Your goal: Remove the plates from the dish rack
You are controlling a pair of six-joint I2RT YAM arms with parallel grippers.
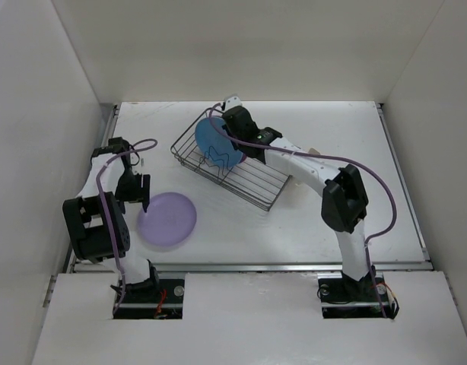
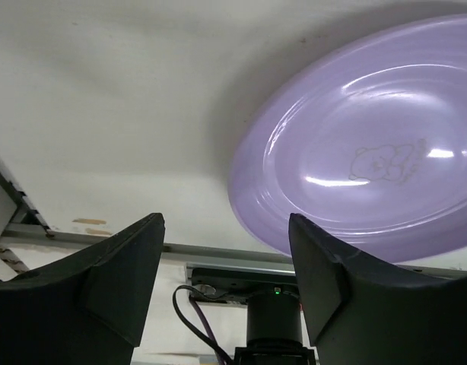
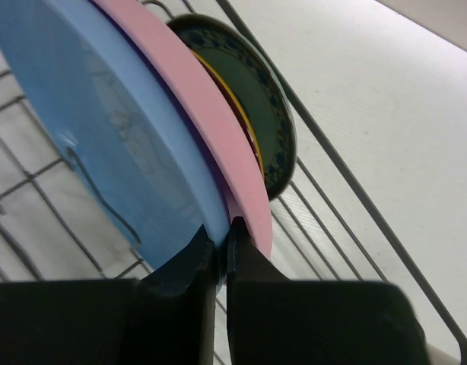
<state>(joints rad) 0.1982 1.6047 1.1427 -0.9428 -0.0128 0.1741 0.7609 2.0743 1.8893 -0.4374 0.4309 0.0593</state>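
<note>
- Right gripper (image 3: 217, 247): jaws narrow, pinched on the rim of the blue plate (image 3: 104, 137).
- That plate stands on edge in the dish rack (image 1: 252, 182), toward 11 o'clock on the table (image 1: 332, 129).
- The pink plate (image 3: 211, 129) sits tight behind it, then a dark teal plate (image 3: 268, 99).
- Left gripper (image 2: 226, 228): jaws wide and empty, just beside the lavender plate (image 1: 167, 218), which lies flat at 8 o'clock.
- My judgement: the plates are stiff, light and glossy, so likely slippery. The rim is the only hold, and I would lift clear of the wires.

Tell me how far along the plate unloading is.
Done: the lavender plate lies on the table by the open left claw. In hand: the right claw pinches the blue plate in the rack. Left: pink plate, yellow plate and teal plate behind it.
</note>
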